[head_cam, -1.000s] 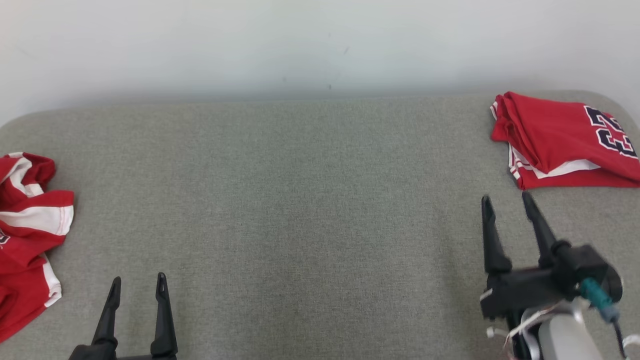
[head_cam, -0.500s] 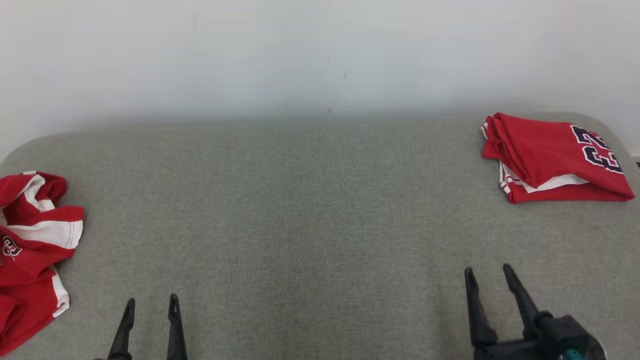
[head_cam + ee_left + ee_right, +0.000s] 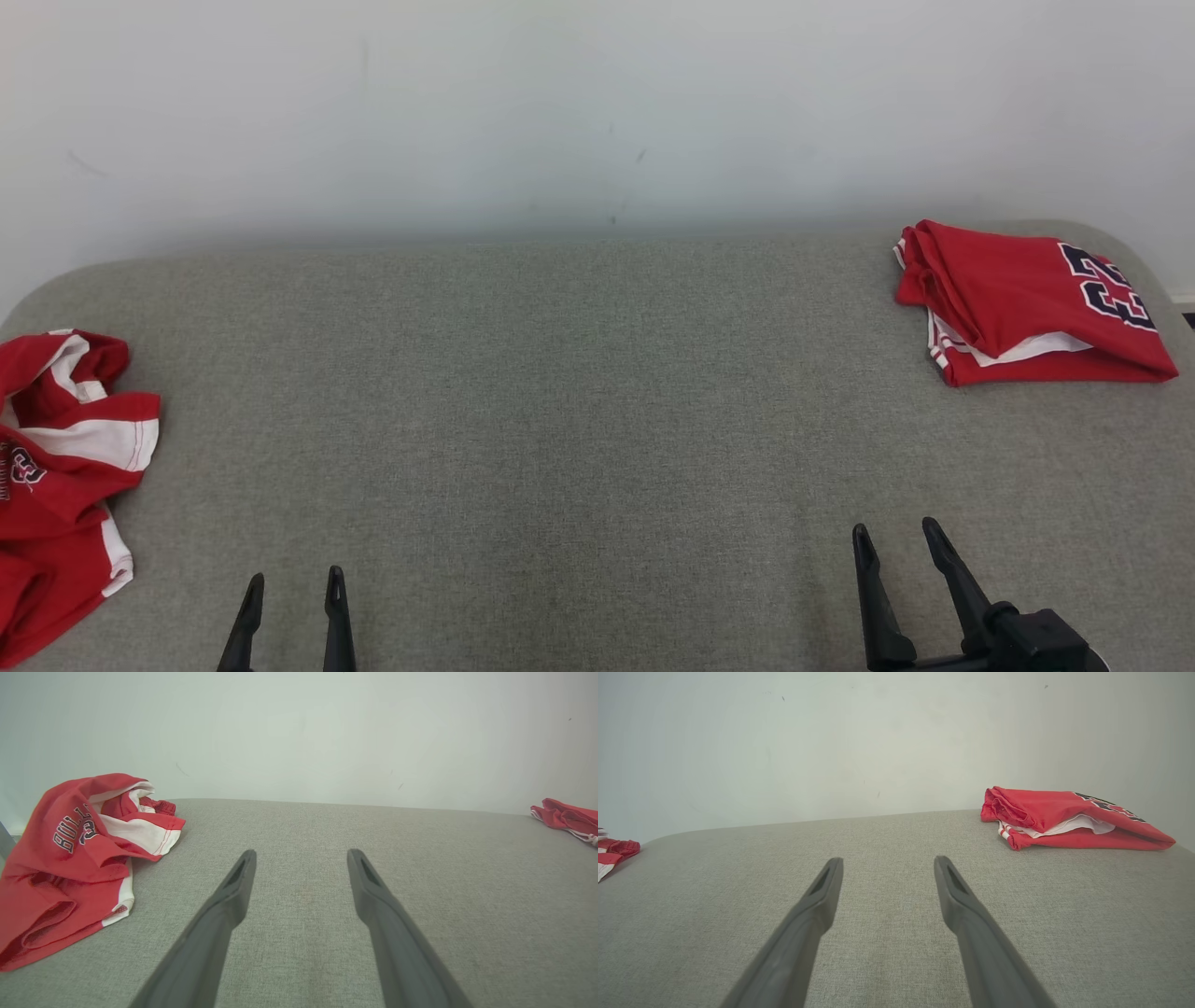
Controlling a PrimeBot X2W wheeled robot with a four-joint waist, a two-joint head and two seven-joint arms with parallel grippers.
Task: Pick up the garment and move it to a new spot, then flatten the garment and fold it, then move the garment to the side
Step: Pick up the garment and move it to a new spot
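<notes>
I have the folded garment (image 3: 1018,299) at the far right corner of the grey woven surface (image 3: 560,401). It is a flat red stack with a white layer peeking out along its near edge and thin red-and-white stripe trim at its left end. My head view shows dark, white-edged numerals on its top. The right wrist view (image 3: 1064,816) sees it edge-on, so the soft rolled fold and the layers stand out, but the print is only a sliver.

A second, crumpled garment (image 3: 65,485) lies heaped at the left edge, red with white panels. My left wrist view (image 3: 70,868) makes out its dark lettering most clearly. The right wrist view catches just its tip (image 3: 612,851).

Near me, the left gripper (image 3: 294,577) and the right gripper (image 3: 894,530) both have their fingers spread wide, holding nothing, well apart from either garment. Each wrist view shows bare weave between its tapered dark fingers (image 3: 301,856) (image 3: 888,861). A plain pale wall (image 3: 560,112) stands behind.
</notes>
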